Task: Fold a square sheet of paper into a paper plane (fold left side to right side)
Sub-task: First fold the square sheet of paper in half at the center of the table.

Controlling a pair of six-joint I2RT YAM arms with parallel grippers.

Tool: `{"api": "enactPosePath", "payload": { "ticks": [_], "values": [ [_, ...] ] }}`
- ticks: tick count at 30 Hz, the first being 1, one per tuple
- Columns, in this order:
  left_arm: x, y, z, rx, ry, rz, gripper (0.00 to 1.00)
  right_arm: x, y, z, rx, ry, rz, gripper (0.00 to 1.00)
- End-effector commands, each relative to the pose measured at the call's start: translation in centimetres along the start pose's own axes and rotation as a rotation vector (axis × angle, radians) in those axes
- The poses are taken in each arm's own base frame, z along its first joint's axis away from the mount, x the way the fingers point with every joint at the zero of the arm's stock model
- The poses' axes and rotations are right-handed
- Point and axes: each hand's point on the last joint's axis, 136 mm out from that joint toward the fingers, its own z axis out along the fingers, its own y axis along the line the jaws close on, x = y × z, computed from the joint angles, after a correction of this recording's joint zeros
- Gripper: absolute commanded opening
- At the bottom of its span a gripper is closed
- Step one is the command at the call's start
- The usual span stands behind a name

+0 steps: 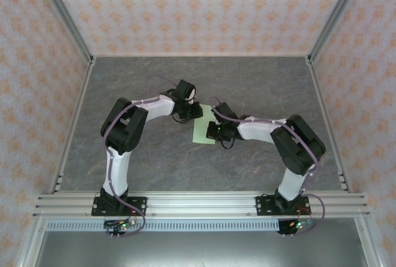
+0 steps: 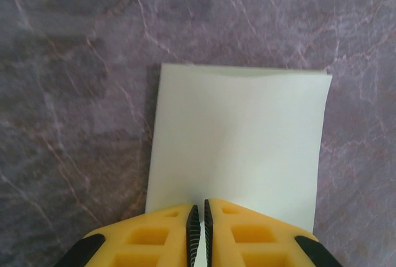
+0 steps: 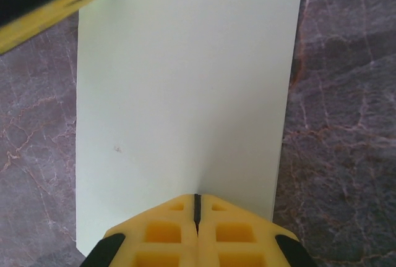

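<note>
Left wrist: square sheet of paper (image 2: 238, 143), near edge between part-open jaws.

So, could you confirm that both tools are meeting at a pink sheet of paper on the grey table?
No: the sheet of paper is pale green, not pink, as the right wrist view shows; the left tool and right tool do meet at it.

Smooth matt paper (image 2: 238, 137), marbled table (image 2: 74, 94)

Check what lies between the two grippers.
The pale green square paper sheet, stretching from left gripper to right gripper; clearest in right wrist view.
</note>
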Motion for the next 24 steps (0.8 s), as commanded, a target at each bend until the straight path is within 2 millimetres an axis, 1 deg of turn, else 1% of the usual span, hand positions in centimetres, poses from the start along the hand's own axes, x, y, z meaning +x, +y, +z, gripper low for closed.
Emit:
{"api": "enactPosePath", "payload": {
  "ticks": [1,6,10,15,18,21,22,24],
  "values": [
    [-5.0,5.2,0.0,-0.137,-0.134,-0.055,0.18,5.8,-6.5,0.9,0.225,0.198,0.029,0.06],
    [-6.5,4.3,0.3,-0.103,-0.143,-0.065,0.18,5.9,-6.5,0.9,0.227,0.203,0.028,0.06],
    [-7.5,4.1,0.7,-0.108,-0.139,-0.063,0.18,5.9,-6.6,0.9,0.227,0.204,0.024,0.06],
    [-8.7,4.7,0.6,-0.123,-0.144,-0.071,0.19,6.0,-6.6,0.8,0.230,0.207,0.022,0.07],
    [-9.0,5.6,0.5,-0.134,-0.145,-0.081,0.18,6.0,-6.4,0.8,0.221,0.209,0.018,0.06],
    [-9.4,6.0,0.0,-0.129,-0.148,-0.091,0.18,6.0,-6.2,0.7,0.210,0.212,0.011,0.07],
    [-9.6,5.9,-0.5,-0.119,-0.153,-0.091,0.18,6.1,-6.1,0.6,0.205,0.217,0.006,0.07],
    [-10.2,5.4,-2.0,-0.099,-0.179,-0.086,0.19,6.0,-5.7,0.4,0.182,0.214,-0.010,0.08]
  ]
}}
